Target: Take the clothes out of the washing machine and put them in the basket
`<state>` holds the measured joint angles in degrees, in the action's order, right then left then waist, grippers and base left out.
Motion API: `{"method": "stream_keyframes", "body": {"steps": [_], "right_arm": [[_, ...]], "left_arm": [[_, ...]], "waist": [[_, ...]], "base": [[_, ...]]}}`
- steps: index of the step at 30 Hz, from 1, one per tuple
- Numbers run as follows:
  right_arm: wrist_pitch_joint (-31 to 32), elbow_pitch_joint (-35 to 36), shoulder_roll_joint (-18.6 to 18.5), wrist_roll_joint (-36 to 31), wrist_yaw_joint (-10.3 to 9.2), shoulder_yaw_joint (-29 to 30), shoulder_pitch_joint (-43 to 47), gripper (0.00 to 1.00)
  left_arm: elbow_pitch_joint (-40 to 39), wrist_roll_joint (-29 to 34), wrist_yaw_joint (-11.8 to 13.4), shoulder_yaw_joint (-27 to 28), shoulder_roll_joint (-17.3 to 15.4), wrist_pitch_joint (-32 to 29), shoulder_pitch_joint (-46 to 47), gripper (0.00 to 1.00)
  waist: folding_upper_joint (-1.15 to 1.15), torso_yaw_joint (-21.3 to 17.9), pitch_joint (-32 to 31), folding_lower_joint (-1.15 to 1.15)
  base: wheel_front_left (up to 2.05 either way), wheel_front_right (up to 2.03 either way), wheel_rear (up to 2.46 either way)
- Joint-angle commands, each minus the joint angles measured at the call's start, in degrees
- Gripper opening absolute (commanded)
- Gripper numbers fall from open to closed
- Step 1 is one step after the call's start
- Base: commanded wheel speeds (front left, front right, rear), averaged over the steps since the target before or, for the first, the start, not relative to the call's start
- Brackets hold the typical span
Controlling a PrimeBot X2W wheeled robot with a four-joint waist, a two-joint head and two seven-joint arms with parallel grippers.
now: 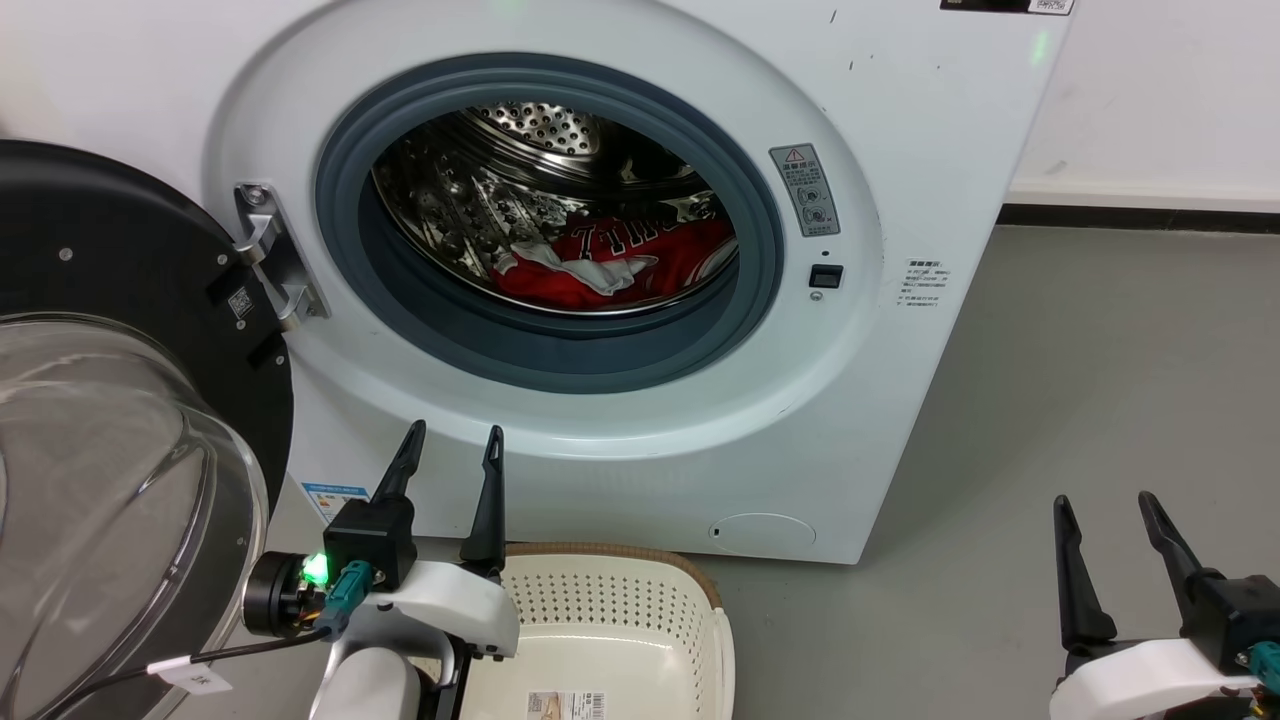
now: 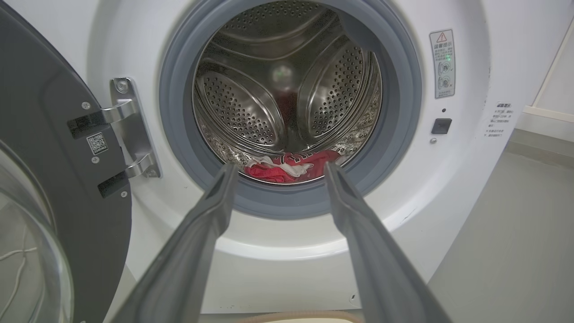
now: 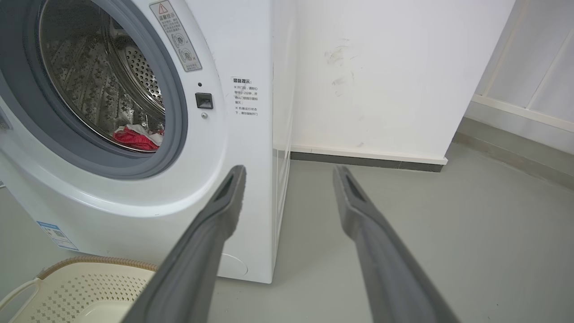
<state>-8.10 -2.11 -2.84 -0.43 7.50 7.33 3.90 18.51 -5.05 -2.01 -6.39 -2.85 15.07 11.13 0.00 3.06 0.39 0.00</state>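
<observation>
Currently, the washing machine [image 1: 900,120] stands on the grey floor [image 1: 1080,400]. Its door [image 1: 90,240] is swung open to the 9 o'clock side of the opening and is carried on a metal hinge [image 1: 272,255]. A grey rubber ring [image 1: 560,355] surrounds the opening, and the perforated steel drum [image 1: 470,190] is exposed behind it.

The clothes [image 1: 640,265], a red garment with white trim and white lettering, lie crumpled on the drum bottom. In the head view they sit between 5 and 6 o'clock within the opening, just behind the ring. Neither gripper touches them.

The basket [image 1: 620,610] rests on the floor just beside the machine's base, at 6 o'clock in the head view. A barcode label [image 1: 565,705] shows on its bottom.

The left gripper [image 1: 454,428] is at 7 o'clock in the head view, with its wrist overlapping the basket's rim on the 9 o'clock side. Its fingers point toward 12 o'clock at the machine's lower front panel. Its jaws stand apart and grip nothing. In the left wrist view the clothes appear between the two fingertips, well beyond them.

The right gripper [image 1: 1104,499] is at 4 o'clock in the head view, over bare floor and well apart from the machine. Its jaws are likewise spread and grip nothing. In the right wrist view its fingers point toward the machine's front corner and the white wall [image 3: 381,67].
</observation>
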Motion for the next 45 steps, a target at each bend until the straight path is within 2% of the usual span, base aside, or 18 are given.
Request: {"method": "stream_keyframes", "body": {"steps": [1,24,37,45], "right_arm": [[-0.32,-0.17,-0.07,0.26,-0.02,0.0,0.45,1.0],[-0.78,1.31,-0.07,1.54,-0.02,0.21,-1.04,1.0],[-1.28,8.69,-0.03,2.61,-0.02,-0.18,-7.22,1.0],[-1.83,12.71,-0.03,2.54,-0.02,-2.39,-12.19,1.0]], "left_arm": [[0.01,-0.26,0.17,0.13,-0.07,0.16,0.36,1.0],[0.43,0.14,1.17,0.0,-0.06,0.16,1.74,1.0],[1.91,0.3,3.45,-0.5,-0.06,0.15,12.33,1.0],[5.45,1.36,3.2,-0.38,-0.2,0.16,21.69,1.0]], "waist": [[0.0,-0.02,0.05,0.0],[0.0,-0.05,2.5,0.0],[0.0,-1.3,16.05,0.0],[0.0,-1.12,23.78,0.0]], "base": [[0.0,0.0,0.0],[0.0,0.0,0.0],[0.0,0.0,0.0],[0.0,0.0,0.0]]}}
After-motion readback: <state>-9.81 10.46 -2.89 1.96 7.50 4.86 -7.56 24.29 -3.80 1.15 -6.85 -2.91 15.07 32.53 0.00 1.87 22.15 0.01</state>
